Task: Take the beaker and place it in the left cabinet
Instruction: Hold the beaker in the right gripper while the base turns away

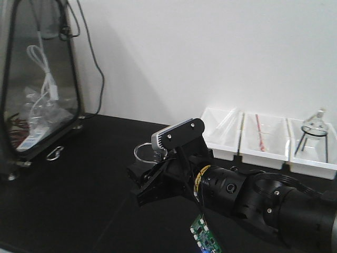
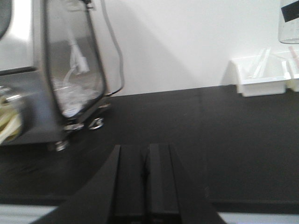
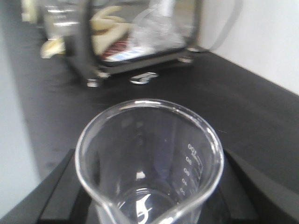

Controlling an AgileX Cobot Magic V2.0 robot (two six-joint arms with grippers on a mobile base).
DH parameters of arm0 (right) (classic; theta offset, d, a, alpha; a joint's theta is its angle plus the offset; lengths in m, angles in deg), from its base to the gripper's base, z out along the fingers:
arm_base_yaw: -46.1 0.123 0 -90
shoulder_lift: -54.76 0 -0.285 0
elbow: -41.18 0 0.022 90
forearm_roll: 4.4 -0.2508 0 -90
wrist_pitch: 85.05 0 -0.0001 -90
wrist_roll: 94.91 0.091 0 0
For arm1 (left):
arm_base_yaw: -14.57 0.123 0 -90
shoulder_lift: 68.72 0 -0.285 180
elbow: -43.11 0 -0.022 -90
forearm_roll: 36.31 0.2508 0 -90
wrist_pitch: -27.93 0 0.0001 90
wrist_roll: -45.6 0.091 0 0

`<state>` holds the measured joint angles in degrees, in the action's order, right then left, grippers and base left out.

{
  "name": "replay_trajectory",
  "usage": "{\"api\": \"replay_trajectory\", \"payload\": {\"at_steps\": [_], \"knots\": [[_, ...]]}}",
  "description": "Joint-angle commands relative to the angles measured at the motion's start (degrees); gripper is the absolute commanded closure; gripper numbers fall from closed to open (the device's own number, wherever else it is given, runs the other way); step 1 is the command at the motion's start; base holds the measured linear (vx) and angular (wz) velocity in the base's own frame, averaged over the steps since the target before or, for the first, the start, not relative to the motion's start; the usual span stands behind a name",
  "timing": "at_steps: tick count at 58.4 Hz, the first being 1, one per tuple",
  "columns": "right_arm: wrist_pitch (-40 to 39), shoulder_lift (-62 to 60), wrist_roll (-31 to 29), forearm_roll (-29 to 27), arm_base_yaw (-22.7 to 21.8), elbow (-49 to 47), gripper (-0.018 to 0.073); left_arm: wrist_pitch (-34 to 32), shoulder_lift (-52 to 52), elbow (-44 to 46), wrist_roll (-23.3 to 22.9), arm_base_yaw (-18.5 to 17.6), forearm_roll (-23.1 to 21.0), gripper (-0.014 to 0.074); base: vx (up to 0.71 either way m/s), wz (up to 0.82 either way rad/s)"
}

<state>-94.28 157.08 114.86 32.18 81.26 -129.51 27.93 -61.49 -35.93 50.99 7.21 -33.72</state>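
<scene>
Right gripper (image 1: 141, 184): jaws pressed against both sides of the beaker (image 3: 149, 158), high over the black table (image 1: 79, 205), well apart from the left cabinet (image 1: 77, 89). Left gripper (image 2: 145, 154): pinched closed on nothing. I judge this to be the carry step: hold the glass upright, grip firm but not crushing, lift clear before swinging left, and meet the opening square. The beaker is off the table. Cabinet shelves are lost behind a reflective pane and its top is cut off.
</scene>
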Motion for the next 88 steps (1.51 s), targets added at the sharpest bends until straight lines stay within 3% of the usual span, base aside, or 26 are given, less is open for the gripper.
{"api": "replay_trajectory", "payload": {"at_steps": [1,47,88], "knots": [[-3.99,-2.78,0.03,-0.36,-0.19,-1.93,0.0561,-4.28,-1.06,-0.9,-0.15,-0.03,-0.18,0.0595,-0.14,0.61],[-3.97,-2.78,0.03,-0.36,-0.19,-1.93,0.0561,-4.28,-1.06,-0.9,-0.15,-0.03,-0.18,0.0595,-0.06,0.76],[-3.97,-2.78,0.03,-0.36,-0.19,-1.93,0.0561,-4.28,-1.06,-0.9,-0.15,-0.03,-0.18,0.0595,0.14,0.65]]}}
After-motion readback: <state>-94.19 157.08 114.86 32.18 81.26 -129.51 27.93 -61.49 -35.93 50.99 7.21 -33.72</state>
